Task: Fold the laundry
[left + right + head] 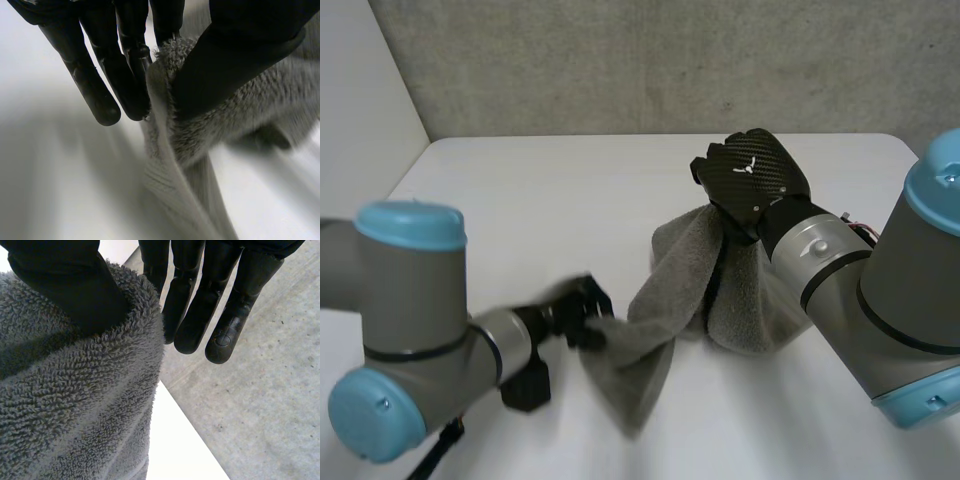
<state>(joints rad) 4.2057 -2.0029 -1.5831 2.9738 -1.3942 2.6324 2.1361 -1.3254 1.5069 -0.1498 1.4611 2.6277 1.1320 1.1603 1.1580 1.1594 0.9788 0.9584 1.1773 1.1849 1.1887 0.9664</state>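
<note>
No readable text, no labels, no numbers

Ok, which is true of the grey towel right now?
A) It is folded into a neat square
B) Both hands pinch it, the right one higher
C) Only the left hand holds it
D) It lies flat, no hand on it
B: the right hand pinches the towel between thumb and fingers and holds it up, while the left hand pinches a lower edge near the table.

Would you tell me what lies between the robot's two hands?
The grey terry towel stretches from the left hand to the right hand, in the head view.
</note>
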